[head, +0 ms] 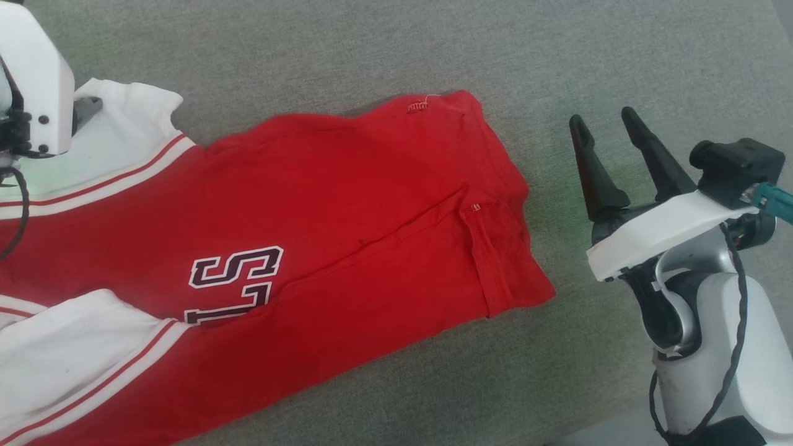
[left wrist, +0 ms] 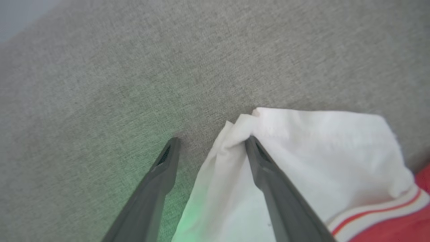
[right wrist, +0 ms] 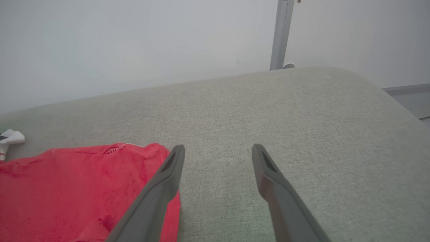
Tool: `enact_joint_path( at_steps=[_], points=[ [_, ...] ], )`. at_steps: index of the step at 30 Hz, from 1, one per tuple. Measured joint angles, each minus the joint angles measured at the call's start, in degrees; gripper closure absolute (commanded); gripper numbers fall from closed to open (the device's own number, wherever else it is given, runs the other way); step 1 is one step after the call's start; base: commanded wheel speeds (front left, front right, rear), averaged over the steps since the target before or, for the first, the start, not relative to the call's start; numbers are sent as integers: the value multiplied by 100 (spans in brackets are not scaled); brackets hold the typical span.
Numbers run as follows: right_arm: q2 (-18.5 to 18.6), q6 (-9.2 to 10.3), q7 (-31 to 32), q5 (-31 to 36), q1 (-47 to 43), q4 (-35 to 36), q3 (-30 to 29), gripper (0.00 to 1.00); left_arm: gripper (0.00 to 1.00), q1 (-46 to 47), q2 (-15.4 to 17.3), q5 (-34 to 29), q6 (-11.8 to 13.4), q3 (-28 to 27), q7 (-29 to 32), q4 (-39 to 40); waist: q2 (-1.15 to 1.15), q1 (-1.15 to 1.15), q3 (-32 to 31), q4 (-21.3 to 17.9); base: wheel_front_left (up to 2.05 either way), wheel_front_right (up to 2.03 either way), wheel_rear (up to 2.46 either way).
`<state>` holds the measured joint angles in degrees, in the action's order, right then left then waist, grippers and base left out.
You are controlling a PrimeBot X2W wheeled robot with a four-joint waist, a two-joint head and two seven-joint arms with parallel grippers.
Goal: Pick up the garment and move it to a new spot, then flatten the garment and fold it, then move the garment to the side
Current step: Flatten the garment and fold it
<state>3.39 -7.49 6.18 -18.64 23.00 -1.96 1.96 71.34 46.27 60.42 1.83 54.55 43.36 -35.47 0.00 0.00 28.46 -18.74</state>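
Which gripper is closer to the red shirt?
Left. The left gripper is at the white sleeve of the shirt, one finger over the cloth. The right gripper stands apart from the hem end, over the grey surface.

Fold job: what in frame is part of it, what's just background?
In the job:
shirt
left tool, open, at the white sleeve
right tool, open, clear of the shirt

Background:
grey surface, which the shirt lies on
metal post
wall
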Motion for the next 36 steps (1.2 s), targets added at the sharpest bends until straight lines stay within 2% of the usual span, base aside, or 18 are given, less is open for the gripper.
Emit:
enact_joint_path(
  at_steps=[1, 2, 3, 6, 10, 17, 23, 33, 34, 35, 36],
  points=[
    [-2, 1, 48, -5, 14, -23, 4, 0, 0, 34, -40, 0, -8, 20, 30, -83, 0, 0, 10, 3, 0, 0, 0],
    [-1, 1, 97, -5, 21, -27, 22, 0, 53, 50, -92, 0, -47, 42, 52, -162, 0, 0, 17, 9, 0, 0, 0],
    [-4, 0, 147, -12, 30, -33, 38, 0, 100, 54, -145, 24, -82, 30, 77, -235, 0, 0, 21, 18, 0, 0, 0],
    [-3, 0, 353, -23, 77, -53, 63, 0, 100, 86, -321, 105, -125, 23, 144, -399, 0, 0, 17, 57, 0, 0, 0],
    [41, 0, 731, -131, 146, -76, 141, 0, 100, 121, -492, 91, -321, 54, -40, -537, 0, 0, -21, 140, 0, 0, 0],
    [372, 0, 1845, -439, 744, -300, 532, 0, 100, 211, -891, 11, -565, 162, -249, -832, 0, 0, -146, 411, 0, 0, 0],
    [570, 0, 2680, -466, 1441, -856, 793, 0, 100, 337, -1187, -5, -675, 192, -442, -1040, 0, 0, -153, 658, 0, 0, 0],
    [624, 0, 3899, -428, 2343, -2085, 1115, 0, 100, 530, -1562, -1, -824, 227, -725, -1395, 0, 0, -47, 968, 0, 0, 0],
    [623, 0, 3998, -426, 2423, -2179, 1129, 20, 100, 532, -1586, -1, -843, 236, -768, -1429, 0, 0, -41, 987, 0, 0, 0],
    [610, 0, 4074, -474, 2477, -2267, 1116, 52, 100, 539, -1614, 5, -856, 235, -801, -1460, 0, 0, -39, 1006, 0, 0, 0],
    [599, 1, 4099, -504, 2529, -2359, 1076, 100, 100, 552, -1634, 10, -867, 240, -839, -1489, 0, 0, -39, 1026, 0, 0, 0]
  ],
)
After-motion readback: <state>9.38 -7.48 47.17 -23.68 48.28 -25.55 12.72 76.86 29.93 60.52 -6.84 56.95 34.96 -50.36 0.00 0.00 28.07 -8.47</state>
